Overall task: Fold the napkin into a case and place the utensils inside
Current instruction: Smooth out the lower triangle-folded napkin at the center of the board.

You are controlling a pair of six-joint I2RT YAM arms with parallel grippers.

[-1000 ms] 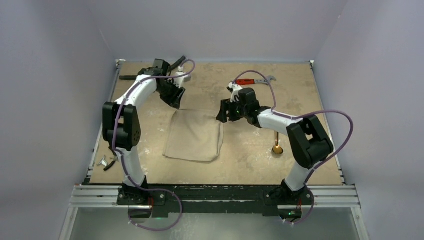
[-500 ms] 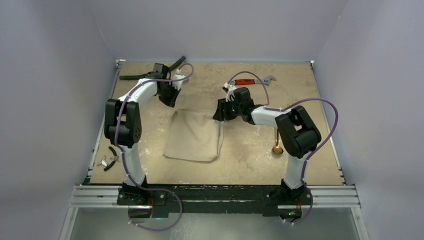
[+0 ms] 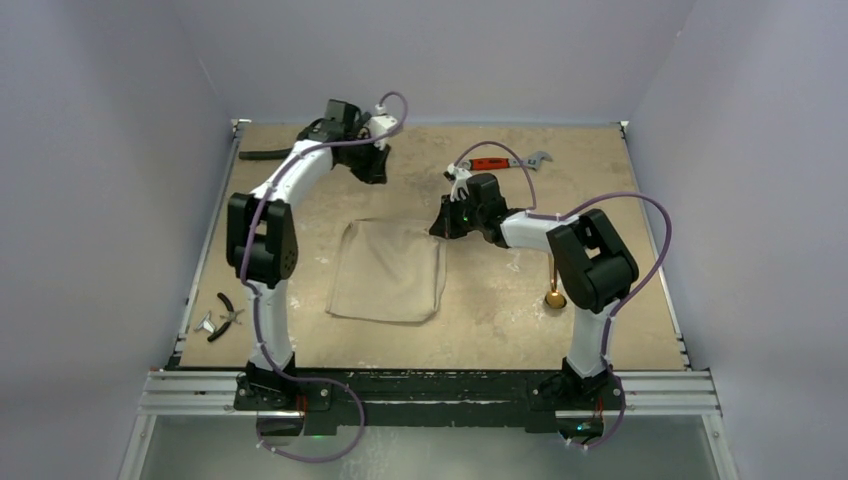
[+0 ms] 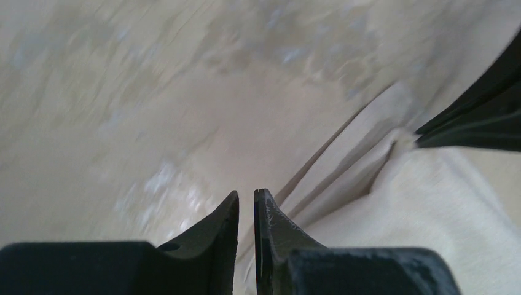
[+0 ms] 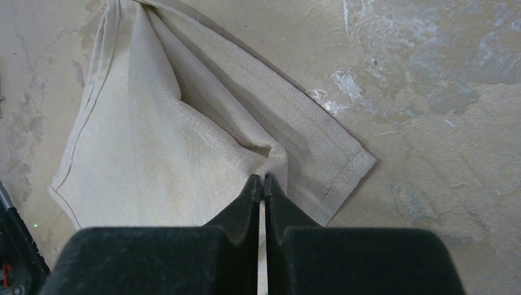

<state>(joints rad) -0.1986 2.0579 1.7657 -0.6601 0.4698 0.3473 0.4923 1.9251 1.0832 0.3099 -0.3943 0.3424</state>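
Top view: the napkin [image 3: 388, 272] lies flat mid-tabletop [image 3: 500, 320], slightly left of centre. The right gripper [image 3: 440, 225] is down at the napkin's far right corner. The left gripper [image 3: 375, 170] is off the cloth, toward the far left corner of the tabletop. A gold spoon [image 3: 553, 298] lies near the right edge, partly under the right arm. A red-handled wrench [image 3: 500, 163] is at the far edge, a black hose [image 3: 262, 154] in the far left corner, and pliers [image 3: 228, 315] by the left edge. Left wrist view, blurred: the left gripper [image 4: 246, 196] is almost closed with a thin slit and nothing in it, and the napkin [image 4: 442, 209] is just to its right. Right wrist view: the right gripper [image 5: 263, 179] is closed, pinching a puckered fold of the napkin [image 5: 166, 141] near its corner, with the rest of the cloth resting on the tabletop [image 5: 430, 92].
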